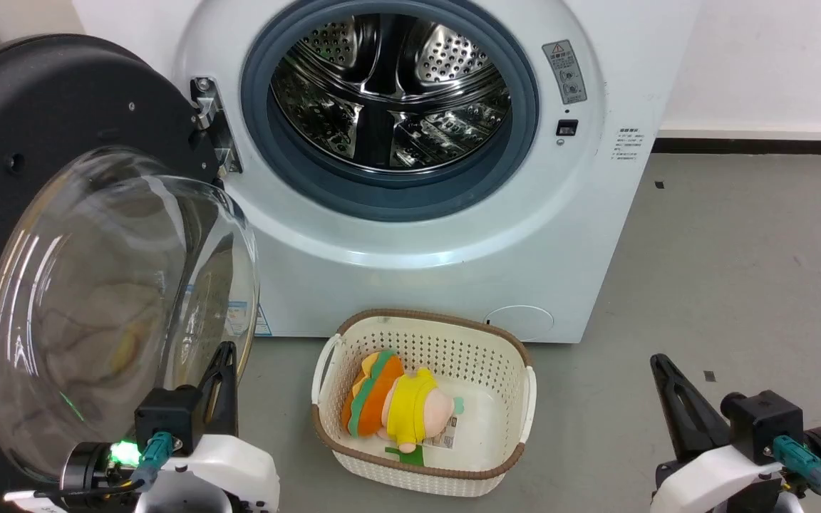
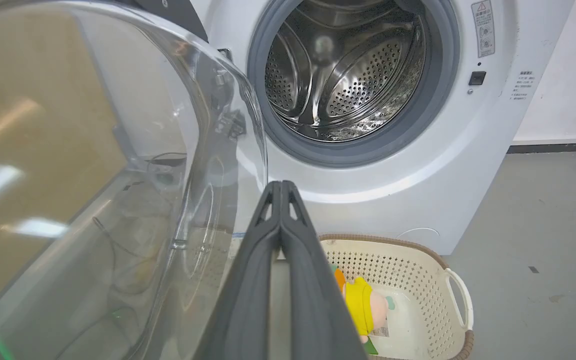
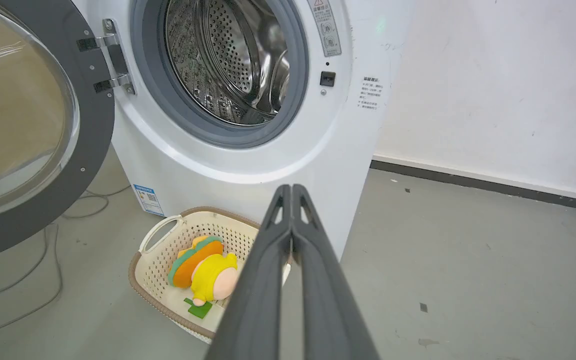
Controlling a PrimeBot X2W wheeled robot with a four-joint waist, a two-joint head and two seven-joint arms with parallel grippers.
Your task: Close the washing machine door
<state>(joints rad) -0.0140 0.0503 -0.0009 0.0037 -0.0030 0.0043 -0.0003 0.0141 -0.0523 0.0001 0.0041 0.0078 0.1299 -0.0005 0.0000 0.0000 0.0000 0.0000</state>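
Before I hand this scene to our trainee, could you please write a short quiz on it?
1. True or false: the washing machine door is latched against the washing machine.
2. What lies in the basket? A) a towel B) a plush toy C) a bottle
3. Fill in: the left gripper and the right gripper are both ____ (open or shut).
Key: 1 false, it stands swung open; 2 B; 3 shut.

Both arms sit low with fingers pointing forward; the left gripper [image 1: 224,354] has its two fingers pressed together, and the right gripper [image 1: 661,362] is likewise closed
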